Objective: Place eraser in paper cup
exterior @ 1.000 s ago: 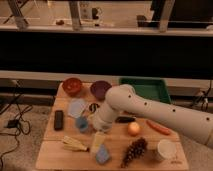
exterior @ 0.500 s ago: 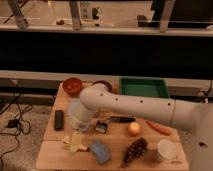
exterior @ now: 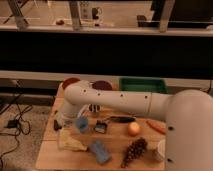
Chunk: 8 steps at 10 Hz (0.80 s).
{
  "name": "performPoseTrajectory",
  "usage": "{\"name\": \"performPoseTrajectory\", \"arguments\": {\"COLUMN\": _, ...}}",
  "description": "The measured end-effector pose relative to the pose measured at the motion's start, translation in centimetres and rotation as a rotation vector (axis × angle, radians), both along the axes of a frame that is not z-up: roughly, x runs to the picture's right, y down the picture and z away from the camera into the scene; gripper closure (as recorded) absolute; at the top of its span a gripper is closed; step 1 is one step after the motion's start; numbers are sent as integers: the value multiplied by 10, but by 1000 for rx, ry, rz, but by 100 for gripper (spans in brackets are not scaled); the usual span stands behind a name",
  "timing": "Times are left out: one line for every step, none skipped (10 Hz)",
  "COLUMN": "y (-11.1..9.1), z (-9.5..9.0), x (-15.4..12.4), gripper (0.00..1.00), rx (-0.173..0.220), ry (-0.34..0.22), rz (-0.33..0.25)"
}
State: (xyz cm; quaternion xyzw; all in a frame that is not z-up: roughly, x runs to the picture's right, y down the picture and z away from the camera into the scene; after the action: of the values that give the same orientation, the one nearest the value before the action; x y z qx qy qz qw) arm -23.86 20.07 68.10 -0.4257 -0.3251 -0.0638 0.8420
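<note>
- At the left edge of the wooden surface (exterior: 117, 142) lies the eraser (exterior: 56, 124). It shows only as a small dark block, mostly covered by the tip of the arm.
- The end effector (exterior: 62, 125) hangs right over that spot, at the lower end of the white arm (exterior: 115, 102). How high it is over the eraser, and whether they touch, cannot be told.
- How far the end effector is open, and whether it has hold of anything, cannot be told from this view.
- The arm reaches in from the right, runs across the back half of the surface and bends down at the left end.
- Just right of the end effector stands a small blue cup (exterior: 81, 123). In front of it lies a pale yellow thing (exterior: 70, 142).
- A blue sponge (exterior: 100, 151) lies near the front edge, right of the yellow thing.
- A small black thing (exterior: 101, 126) sits right of the blue cup, with a dark slim thing (exterior: 120, 119) beyond it.
- Further right are a round peach-coloured fruit (exterior: 133, 129), a carrot (exterior: 156, 126) and a bunch of dark grapes (exterior: 134, 150).
- The paper cup (exterior: 160, 149) stands at the front right corner, well apart from the eraser and partly hidden by the robot's body (exterior: 192, 135).
- Along the back edge are a red bowl (exterior: 70, 81), a dark bowl (exterior: 102, 85) and a green tray (exterior: 144, 85).
</note>
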Motion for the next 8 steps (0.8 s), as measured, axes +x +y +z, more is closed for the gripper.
{"name": "performPoseTrajectory", "arguments": {"y": -2, "z": 6, "x": -7, "gripper": 6, "rx": 3, "ry": -11, "rz": -4}}
{"name": "performPoseTrajectory", "arguments": {"y": -6, "z": 16, "x": -17, "gripper": 6, "rx": 6, "ry": -20, "rz": -6}}
{"name": "performPoseTrajectory", "arguments": {"y": -8, "z": 22, "x": -26, "gripper": 6, "rx": 10, "ry": -29, "rz": -12}}
{"name": "performPoseTrajectory", "arguments": {"y": -10, "z": 30, "x": -39, "gripper": 6, "rx": 11, "ry": -38, "rz": -19}}
{"name": "performPoseTrajectory", "arguments": {"y": -10, "z": 34, "x": -48, "gripper": 6, "rx": 11, "ry": -43, "rz": -25}}
{"name": "performPoseTrajectory", "arguments": {"y": -9, "z": 36, "x": -58, "gripper": 6, "rx": 11, "ry": -50, "rz": -30}}
{"name": "performPoseTrajectory", "arguments": {"y": -6, "z": 40, "x": -74, "gripper": 6, "rx": 5, "ry": -58, "rz": -38}}
{"name": "performPoseTrajectory", "arguments": {"y": -4, "z": 41, "x": -82, "gripper": 6, "rx": -1, "ry": -60, "rz": -45}}
